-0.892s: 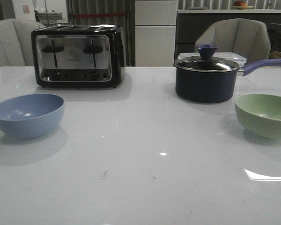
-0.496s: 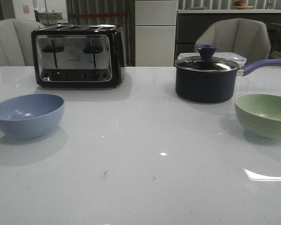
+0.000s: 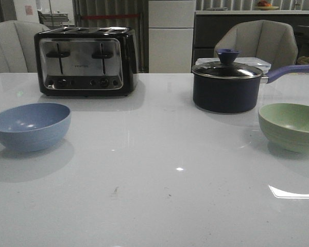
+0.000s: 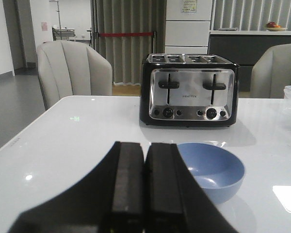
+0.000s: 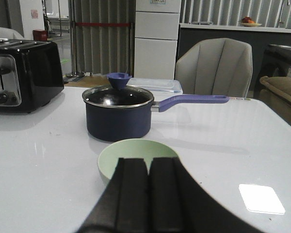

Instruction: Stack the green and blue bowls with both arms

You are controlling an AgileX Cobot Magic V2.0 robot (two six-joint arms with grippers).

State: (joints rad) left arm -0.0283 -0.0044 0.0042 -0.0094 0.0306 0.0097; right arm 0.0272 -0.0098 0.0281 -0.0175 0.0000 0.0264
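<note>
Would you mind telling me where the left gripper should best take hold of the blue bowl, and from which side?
Probably the rim. The blue bowl stands upright and open, its rounded outer wall offering no flat hold, so one finger inside and one outside the thin edge seems safest. Come from above at the near side, since the toaster stands behind it. The left gripper, fingers pressed together, would have to open first.

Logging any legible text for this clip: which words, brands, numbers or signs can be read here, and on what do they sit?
Toaster: a small brand word on its steel front, too blurred to read.
Paper sheet on the white cabinet: print too small to read.
Wall notice: unreadable.
Blue bowl, green bowl, saucepan: no text visible.
</note>
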